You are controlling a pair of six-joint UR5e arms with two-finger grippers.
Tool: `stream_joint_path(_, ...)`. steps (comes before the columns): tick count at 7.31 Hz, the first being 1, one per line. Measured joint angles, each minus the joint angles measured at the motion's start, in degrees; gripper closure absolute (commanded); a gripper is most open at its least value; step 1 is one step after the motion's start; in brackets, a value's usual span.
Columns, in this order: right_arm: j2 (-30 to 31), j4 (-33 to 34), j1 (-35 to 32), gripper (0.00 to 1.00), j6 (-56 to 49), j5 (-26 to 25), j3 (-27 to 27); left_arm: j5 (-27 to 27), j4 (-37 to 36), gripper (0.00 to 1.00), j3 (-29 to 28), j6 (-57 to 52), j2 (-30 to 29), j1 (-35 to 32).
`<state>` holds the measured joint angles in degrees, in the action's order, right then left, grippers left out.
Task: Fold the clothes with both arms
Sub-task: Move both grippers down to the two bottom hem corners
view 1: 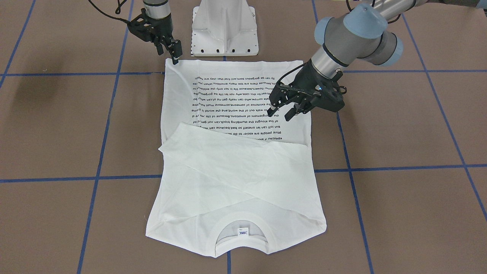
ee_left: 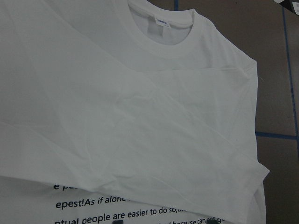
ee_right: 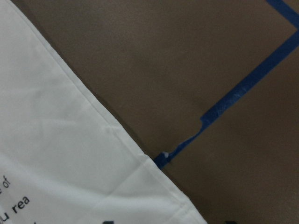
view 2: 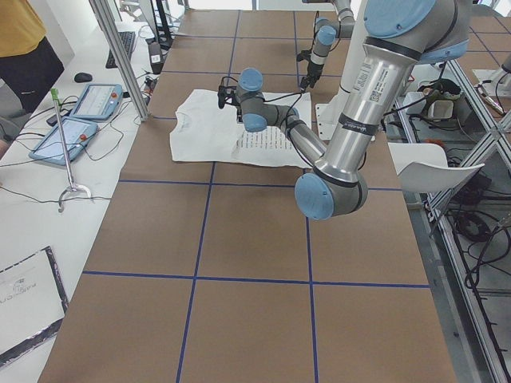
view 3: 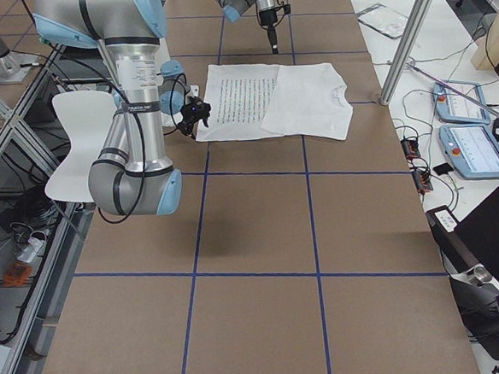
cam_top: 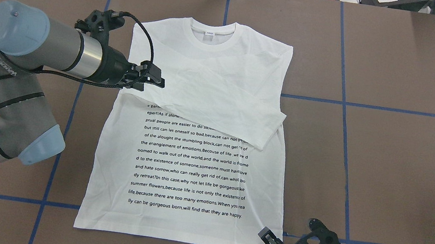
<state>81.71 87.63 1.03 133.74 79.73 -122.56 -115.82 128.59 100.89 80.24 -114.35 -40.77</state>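
Brown taped table (view 1: 399, 133) | pedestal base (view 1: 224, 30) beside T-shirt (view 1: 236, 179) hem | left tool (view 1: 280, 114) spread | right tool (view 1: 173, 53): spread

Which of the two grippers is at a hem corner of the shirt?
The right gripper, at the shirt hem corner on its own side; the left gripper hovers farther up, beside the folded sleeves.

Left gripper (view 1: 282, 112) hovers with fingers spread; right gripper (view 1: 167, 54) points down, fingers also apart.
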Motion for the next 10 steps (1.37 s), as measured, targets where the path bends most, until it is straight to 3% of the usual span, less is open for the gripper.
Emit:
stream_joint_path(2,-0.12,-2.89,0.28,0.20,1.05,-0.07,1.78,0.06,0.00,0.33,0.01,0.00,0.38,0.07)
stream_joint_path(3,-0.03,-3.31,0.28,0.33,1.25,-0.02,2.41,0.07,0.00,0.33,0.00,0.00,0.41,0.07)
stream_joint_path(4,0.15,-3.45,0.25,0.72,1.31,0.06,2.64,0.07,0.00,0.33,0.01,0.00,0.43,0.08)
stream_joint_path(5,0.17,-3.48,0.17,1.00,1.34,0.12,2.57,0.07,0.00,0.33,0.01,0.00,0.44,0.07)
stream_joint_path(10,0.29,-3.38,0.02,1.00,1.37,0.18,1.71,0.07,-0.02,0.33,0.16,1.05,1.72,0.16)
